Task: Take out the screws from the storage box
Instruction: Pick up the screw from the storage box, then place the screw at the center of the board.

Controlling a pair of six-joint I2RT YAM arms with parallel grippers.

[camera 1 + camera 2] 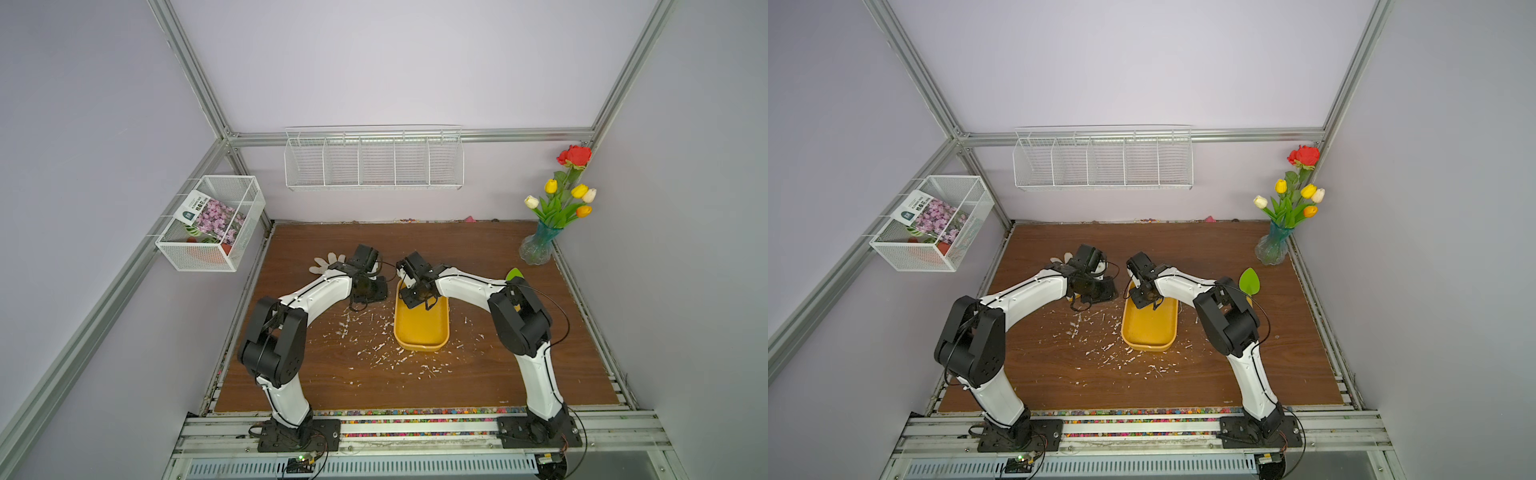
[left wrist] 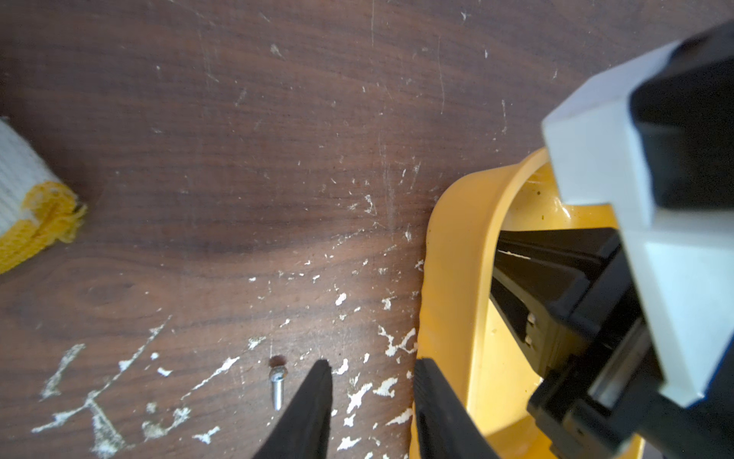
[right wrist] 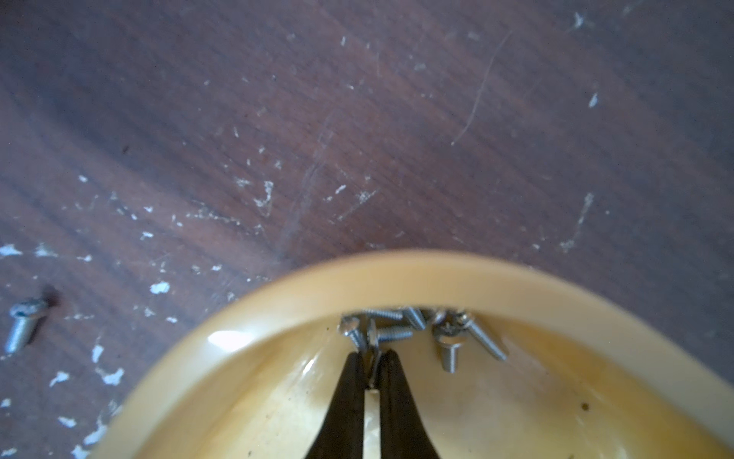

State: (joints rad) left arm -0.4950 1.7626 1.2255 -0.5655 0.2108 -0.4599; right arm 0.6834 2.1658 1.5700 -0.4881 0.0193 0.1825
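The brown desk (image 1: 478,374) carries the yellow storage box (image 1: 420,332) near its middle, its length running toward the rear edge. The right gripper (image 3: 371,359) reaches into the box's rear end, jaws pinched on a single screw (image 3: 373,371). The left gripper (image 2: 371,367) hovers released just outside the box wall. The other screws (image 3: 417,330) huddle against that end wall, and a loose screw (image 2: 278,387) lies on the desk. A straight lift clear of the rim should avoid dragging neighbours.

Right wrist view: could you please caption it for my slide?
Right gripper pinches one screw among the screws piled against the storage box wall.
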